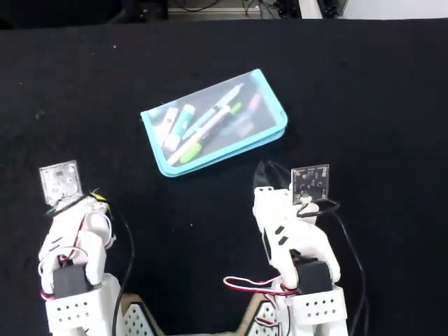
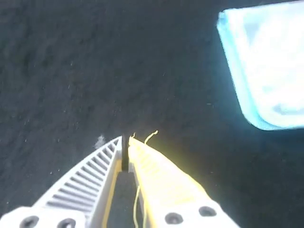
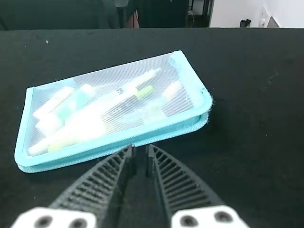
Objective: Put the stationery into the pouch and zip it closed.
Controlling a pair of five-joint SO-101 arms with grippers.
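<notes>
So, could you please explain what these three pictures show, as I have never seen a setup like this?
These are two small robot arms side by side at a black table. The high view looks down from a fixed camera above, with the left arm and the right arm near its bottom edge. The other two come from a camera on each arm's wrist, looking along its jaws. On the table lies a light-blue pouch with a see-through face; pens and markers are inside, and it looks zipped. Nothing is held: the left arm's jaws are shut, the right arm's slightly parted, just short of the pouch.
</notes>
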